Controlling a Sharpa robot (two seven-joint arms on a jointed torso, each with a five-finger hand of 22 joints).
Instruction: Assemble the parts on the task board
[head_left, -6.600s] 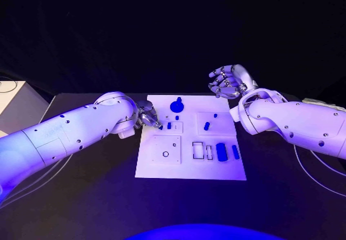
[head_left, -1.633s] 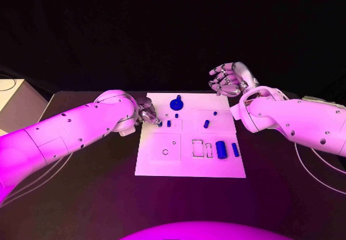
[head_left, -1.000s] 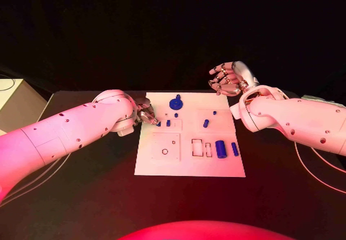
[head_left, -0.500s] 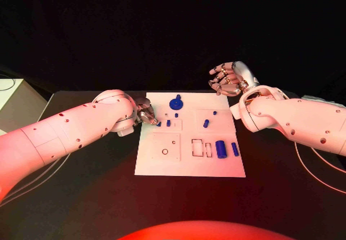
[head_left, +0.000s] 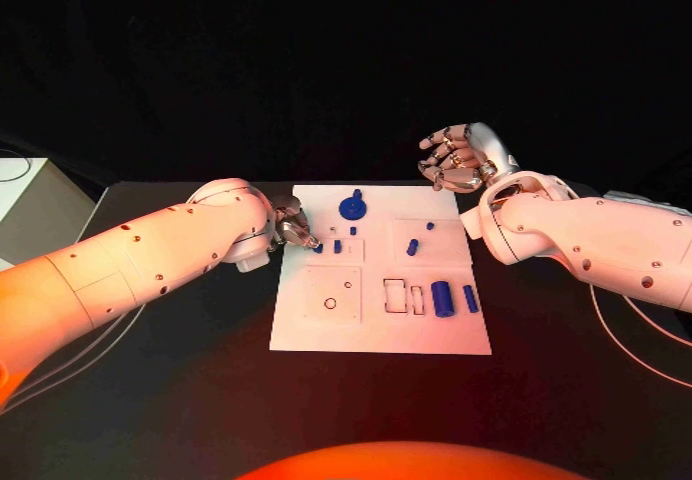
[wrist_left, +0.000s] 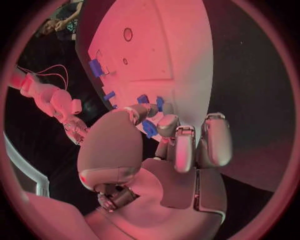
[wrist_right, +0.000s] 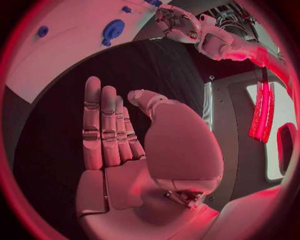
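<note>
Silver fingers of my left robot hand (head_left: 296, 232) are pinching a small blue part (wrist_left: 149, 128) at the board's (head_left: 378, 335) left edge. My right robot hand (head_left: 459, 160) is hovering past the board's far right corner, fingers loosely spread, holding nothing. Blue parts are lying across the white board: a round one (head_left: 353, 208) far, two bars (head_left: 443, 299) near, on the black bench (head_left: 173, 400).

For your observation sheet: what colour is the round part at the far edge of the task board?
Blue: the round part shows best in the head view.
</note>
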